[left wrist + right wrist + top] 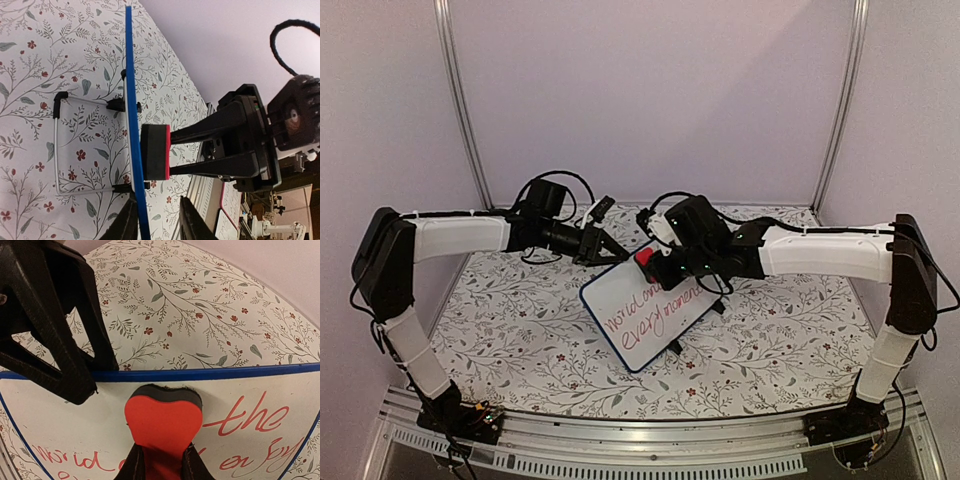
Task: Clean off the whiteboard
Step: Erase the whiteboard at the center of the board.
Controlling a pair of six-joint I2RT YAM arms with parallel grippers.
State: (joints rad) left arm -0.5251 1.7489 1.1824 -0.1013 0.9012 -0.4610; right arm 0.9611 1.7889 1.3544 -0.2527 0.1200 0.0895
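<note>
No text (250,420) is wiped: the eraser (162,422) clamped in the right gripper (162,460) must be swept down the whiteboard (620,285), its edge straddled by the left gripper (158,202), fingers apart

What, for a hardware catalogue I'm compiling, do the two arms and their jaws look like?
The left arm and right arm match: white covered links between black joint housings, black cables looping loosely near the wrists, and black tapered two-finger jaws. No legible markings show.

The whiteboard (650,315) stood propped on the table (520,330) at frame centre. The eraser (645,258) sat against its face near the upper edge. The left gripper (611,255) straddled that edge just to the left.
</note>
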